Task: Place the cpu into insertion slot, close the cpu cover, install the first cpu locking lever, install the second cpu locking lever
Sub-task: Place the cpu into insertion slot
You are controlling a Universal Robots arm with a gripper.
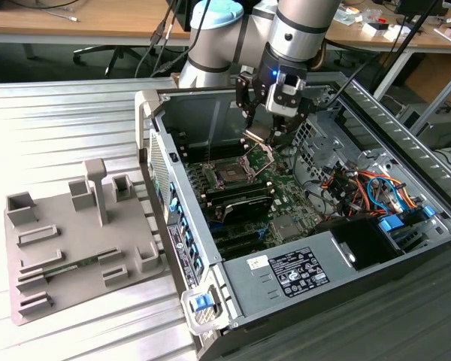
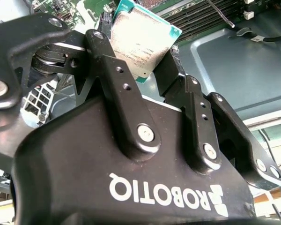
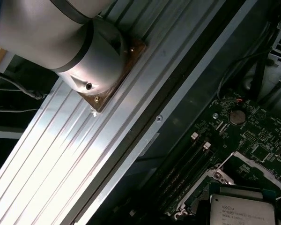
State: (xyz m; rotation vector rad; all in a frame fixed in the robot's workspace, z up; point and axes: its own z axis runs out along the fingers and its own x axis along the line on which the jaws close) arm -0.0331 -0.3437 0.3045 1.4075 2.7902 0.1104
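Note:
My gripper hangs inside the open computer case, shut on the cpu. In the second wrist view the black fingers pinch the cpu by two opposite edges, its silvery top facing the camera. The cpu also appears in the first wrist view, above the green board. The insertion slot is a dark square just below and to the exterior view's left of the gripper. The cpu cover stands raised beside it. A thin metal rod crosses the board; which locking lever it is, I cannot tell.
Long black memory slots lie near the socket. Orange and blue cables bunch at the exterior view's right. A grey fixture plate rests on the ribbed metal table outside the case. The arm's base is bolted to the table.

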